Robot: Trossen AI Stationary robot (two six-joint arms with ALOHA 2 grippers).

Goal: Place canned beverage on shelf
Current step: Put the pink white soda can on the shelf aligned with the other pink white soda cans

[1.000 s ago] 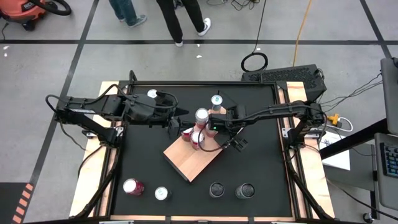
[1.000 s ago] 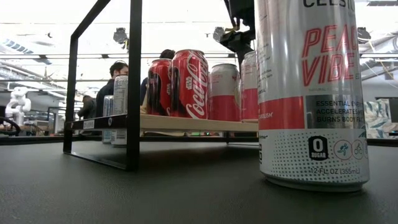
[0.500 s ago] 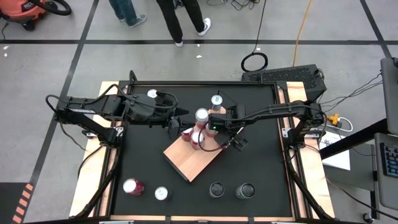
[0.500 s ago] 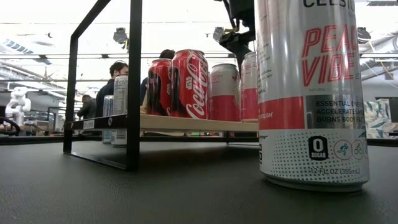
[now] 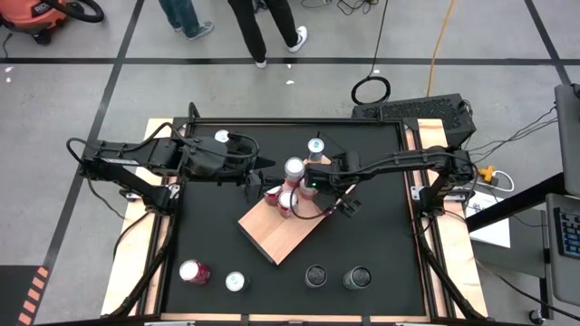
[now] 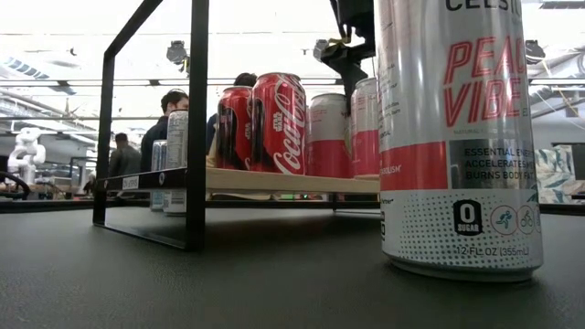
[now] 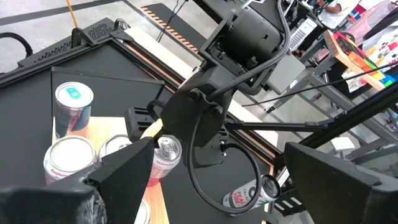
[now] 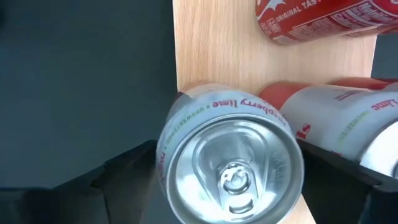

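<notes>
The shelf (image 5: pixel 283 237) is a light wooden board, lying at an angle mid-table on a black frame (image 6: pixel 274 181). Several cans stand upright at its far end (image 6: pixel 279 123). My right gripper (image 5: pixel 306 186) points down over a white-and-red can (image 8: pixel 230 165) that stands on the board (image 8: pixel 211 43). It is open, with one finger (image 8: pixel 127 168) on each side of the can. In the left wrist view the same can (image 7: pixel 166 155) shows under that gripper. My left gripper (image 5: pixel 258 184) hovers open beside the cans' left side, holding nothing. My right gripper comes from above with its fingers (image 8: pixel 339 168) close beside the upright can's wall, below its rim (image 8: pixel 186 99). I cannot tell whether they touch it. The can stands on the board on its own base.
Loose cans stand on the black tabletop: two near left (image 5: pixel 193 271) (image 5: pixel 236 282), two dark ones near right (image 5: pixel 315 275) (image 5: pixel 356 277), two far (image 5: pixel 222 137) (image 5: pixel 315 145). A tall can (image 6: pixel 457 137) stands close to the low camera. People stand beyond the far edge (image 5: pixel 263 27).
In the low view, my right gripper's dark finger above the rightmost shelf can has shifted a little sideways, baring more of that can's top. The can has stayed upright on the board.
</notes>
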